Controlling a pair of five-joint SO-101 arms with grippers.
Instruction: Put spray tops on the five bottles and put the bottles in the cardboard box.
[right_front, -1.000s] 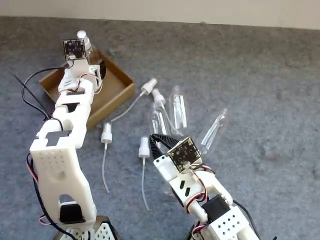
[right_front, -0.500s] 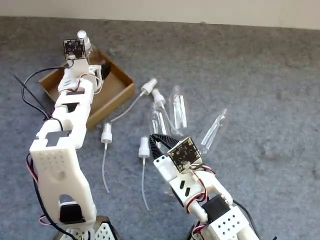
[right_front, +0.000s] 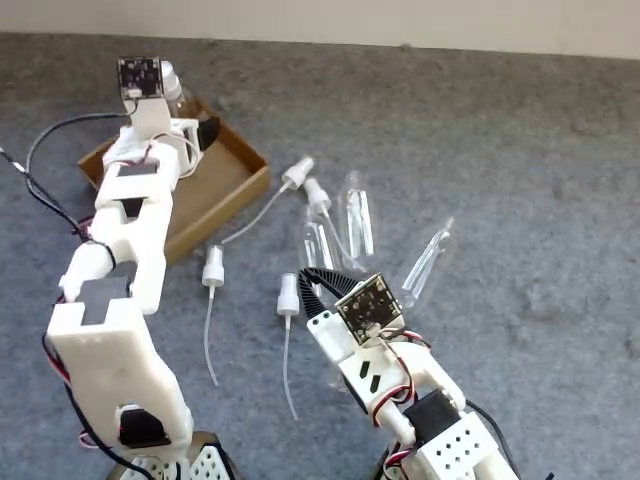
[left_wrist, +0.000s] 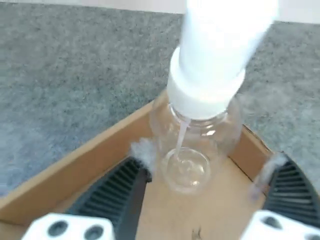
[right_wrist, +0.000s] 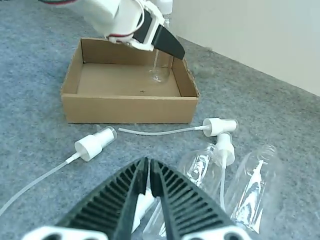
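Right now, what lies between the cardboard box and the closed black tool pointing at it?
In the right wrist view, a spray top and another's long tube lie on carpet between the cardboard box and the right tool.

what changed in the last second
The left arm shifted a little farther out and leftward over the cardboard box. The left gripper stands open on either side of the capped bottle, which is upright in the box. Whether it let go just now cannot be told. The capped bottle, the shut right gripper, the loose bottles and the spray tops stayed put.
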